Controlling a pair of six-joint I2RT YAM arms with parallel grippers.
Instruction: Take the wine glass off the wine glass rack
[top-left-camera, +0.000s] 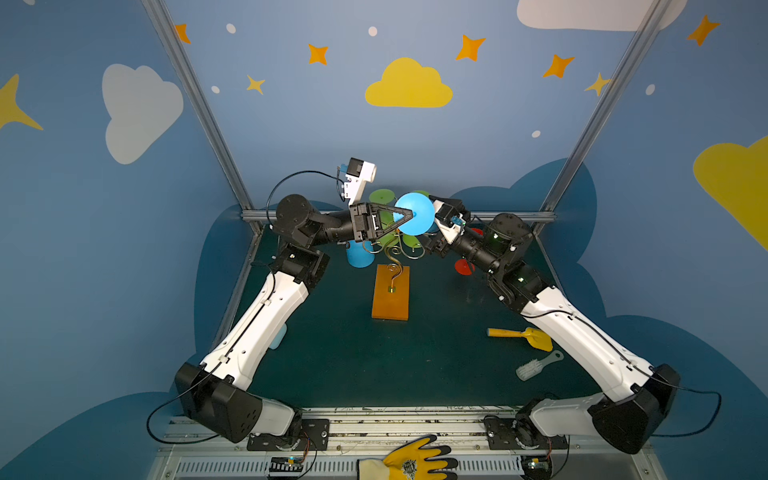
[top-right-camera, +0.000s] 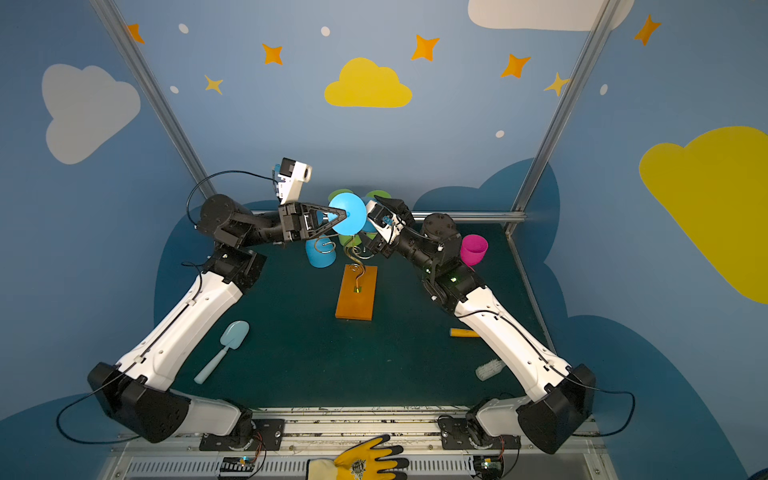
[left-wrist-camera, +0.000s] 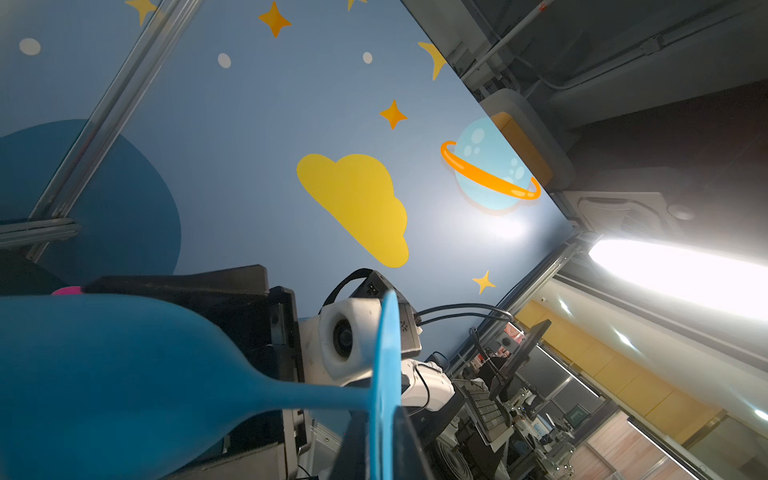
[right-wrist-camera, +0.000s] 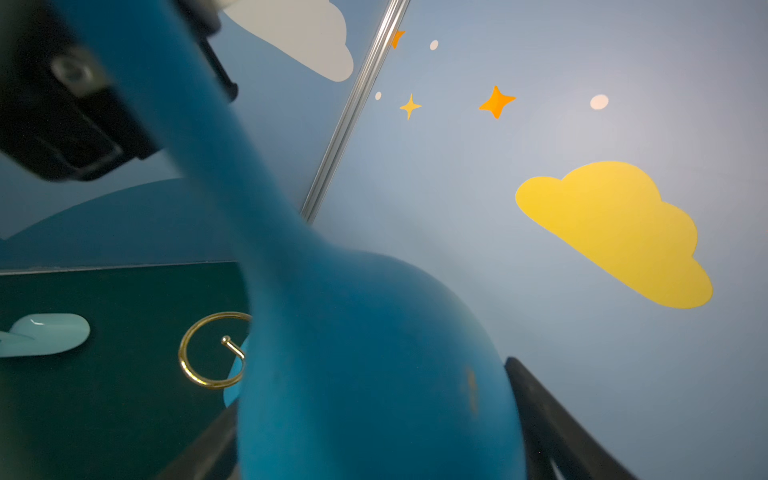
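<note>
Counter (top-left-camera: 436, 353), dark green: carries the wine glass rack (top-left-camera: 392, 305) at centre, orange-brown base flat, gold scrolls rising toward the far side.

Wine glass (top-left-camera: 422, 222), blue, opaque, matt: hangs in the air above the rack's far scrolls, foot up and bowl down, between both hands. One gold scroll (right-wrist-camera: 181, 353) shows past the bowl's edge; no contact visible.

Right hand (right-wrist-camera: 370, 386): reaches in from the right, a finger on either side of the bowl (left-wrist-camera: 104, 374), close against it. Squeezing or only flanking, cannot tell.

Left hand (top-left-camera: 409, 215): reaches in from the left, fingers (left-wrist-camera: 353, 453) straddling the thin foot (left-wrist-camera: 384, 365), one per face. Pinching or slack, cannot tell.

Handling, by judgement: looks like moulded plastic or silicone, so light, tough, not slippery. Foot thin, likely to pivot in a pinch; stem (left-wrist-camera: 316, 397) slim. Better held round the bowl's widest part, or on the stem just under the foot.
</note>
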